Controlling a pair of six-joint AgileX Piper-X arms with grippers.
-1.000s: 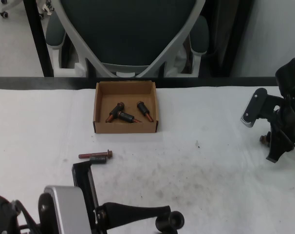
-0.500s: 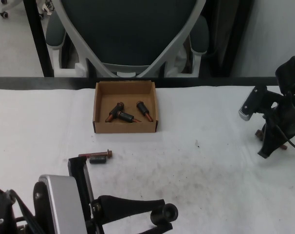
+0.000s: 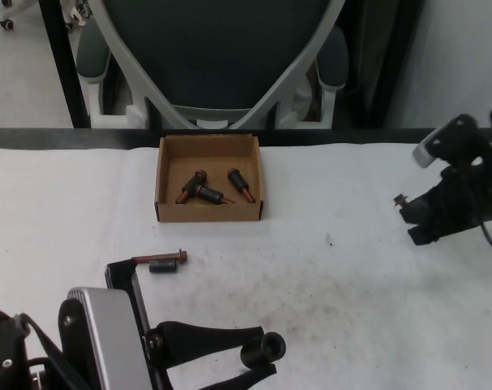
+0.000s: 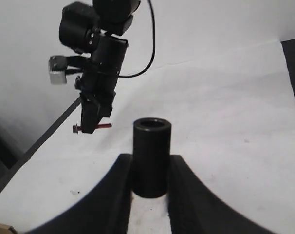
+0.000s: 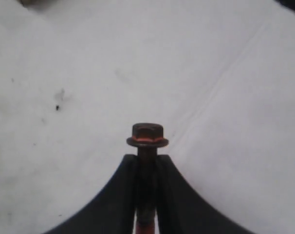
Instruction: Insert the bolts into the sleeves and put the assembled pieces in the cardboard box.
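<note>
Left end effector (image 4: 151, 165): fingers closed on a black sleeve (image 4: 151, 146), whose open bore shows at its free end; positioned at the near edge of the bench (image 3: 335, 284). Right end effector (image 5: 146, 160): clamped on the shank of a reddish bolt (image 5: 147, 135), with the hex head protruding beyond the fingertips; positioned over the bench's right side, well apart from the left arm. Cardboard box (image 3: 209, 213): open-topped, at the far middle of the bench, holding three assembled pieces (image 3: 204, 192); two lie touching or crossed, and the third is just beside them. Spare bolt (image 3: 158, 258): lying flat on the bench near the box's front wall, toward its left corner. Spare sleeve (image 3: 162, 266): on its side, right against the spare bolt's near side, actual contact unclear. Office chair (image 3: 213, 57): behind the bench's far edge.
</note>
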